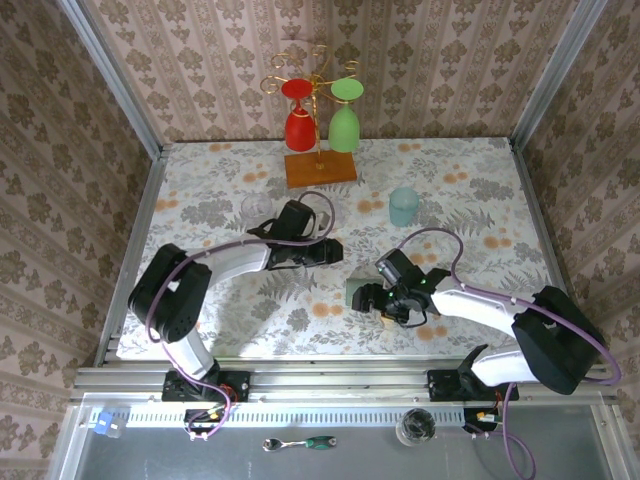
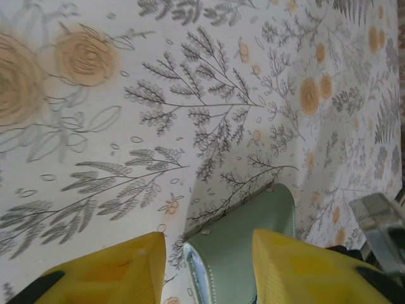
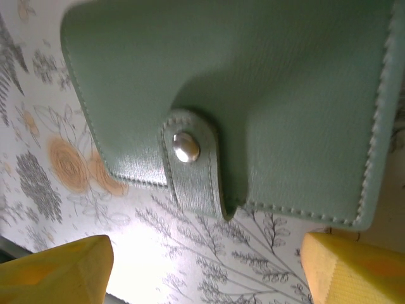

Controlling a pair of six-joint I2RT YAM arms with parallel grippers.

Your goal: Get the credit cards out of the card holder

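Observation:
The card holder (image 1: 358, 290), pale sage-green and snapped shut, lies mid-table between both arms. In the left wrist view its folded edge (image 2: 237, 244) runs in between my yellow fingers (image 2: 123, 269). My left gripper (image 2: 209, 275) is still above and short of that edge, and a thin strip of tablecloth shows beside one finger. From above, the left gripper (image 1: 338, 252) reaches in from the upper left. My right gripper (image 1: 385, 298) is open just right of the holder. In the right wrist view the snap tab (image 3: 186, 149) and green face lie ahead of the right gripper (image 3: 202, 272), with bare cloth between its fingers. The credit cards are hidden.
A pale teal cup (image 1: 404, 207) stands behind the right arm. A clear glass (image 1: 255, 210) sits behind the left arm. At the back, a wooden base (image 1: 320, 168) carries a rack with a red and a green glass. Metal rails edge the table.

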